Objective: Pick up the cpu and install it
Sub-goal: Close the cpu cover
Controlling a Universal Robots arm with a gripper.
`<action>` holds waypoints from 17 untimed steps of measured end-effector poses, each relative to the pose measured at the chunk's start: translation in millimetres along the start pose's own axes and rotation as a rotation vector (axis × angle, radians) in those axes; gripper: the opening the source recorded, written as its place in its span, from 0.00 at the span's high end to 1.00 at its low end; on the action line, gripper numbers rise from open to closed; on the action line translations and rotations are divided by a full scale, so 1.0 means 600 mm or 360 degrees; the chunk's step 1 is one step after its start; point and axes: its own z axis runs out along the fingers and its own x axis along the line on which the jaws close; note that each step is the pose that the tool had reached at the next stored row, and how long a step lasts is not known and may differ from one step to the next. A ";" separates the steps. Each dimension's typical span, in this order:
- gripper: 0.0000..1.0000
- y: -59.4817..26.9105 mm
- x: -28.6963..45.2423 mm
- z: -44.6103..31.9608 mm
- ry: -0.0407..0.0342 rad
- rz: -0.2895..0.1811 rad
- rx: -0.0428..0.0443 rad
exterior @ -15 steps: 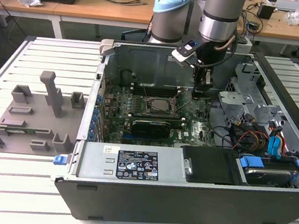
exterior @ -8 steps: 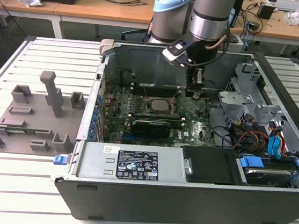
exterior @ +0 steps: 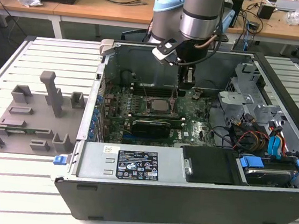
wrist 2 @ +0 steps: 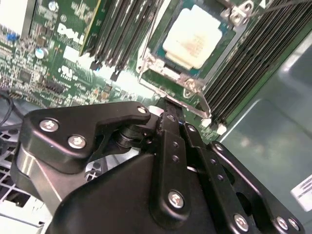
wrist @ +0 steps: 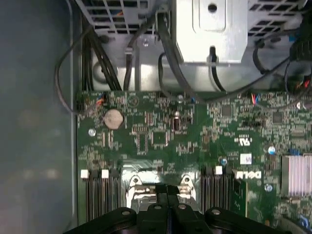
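- Slatted white table (exterior: 22, 184) carries everything; desks with clutter behind its far edge.
- Open computer case (exterior: 182, 207) lies on its side, covering the table's middle and the exterior view's right part, inside facing up.
- Robot arm (exterior: 201, 10) comes down from above the case's far wall, wrist inside the case opening.
- Green motherboard (wrist: 195, 146) covers the case floor toward the exterior view's left. Cables and a metal drive cage sit by the case's right wall in that view.
- Grey tray (exterior: 24, 124) with upright grey blocks lies near the table's left edge in the exterior view, well apart from the arm.
- Power supply (exterior: 132, 164) with a white label sits along the case's near wall.
- Memory slots (wrist 2: 122, 29), black, in two banks, one on either side of the socket.
- Gripper (wrist 2: 165, 108) hangs over the board's middle, black fingers (wrist: 161, 192) pressed together. The tips are just beside the socket frame's edge; cannot tell if they touch it.
- Socket frame (wrist 2: 148, 66), bare metal, surrounds the chip, with a thin lever along one side.
- The cpu (wrist 2: 194, 36) lies flat in the socket at the board's middle, silver top up, apart from the fingertips.
- Coin cell (wrist: 113, 118), round and silver, sits on the board away from the socket.
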 end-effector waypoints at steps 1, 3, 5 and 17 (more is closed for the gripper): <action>0.89 0.000 0.000 0.000 0.0000 0.0000 0.0000; 0.89 0.000 0.000 0.000 0.0000 0.0000 0.0000; 0.89 0.000 0.000 0.000 0.0000 0.0000 0.0000; 0.89 -0.033 0.000 0.008 0.0000 0.0000 0.0001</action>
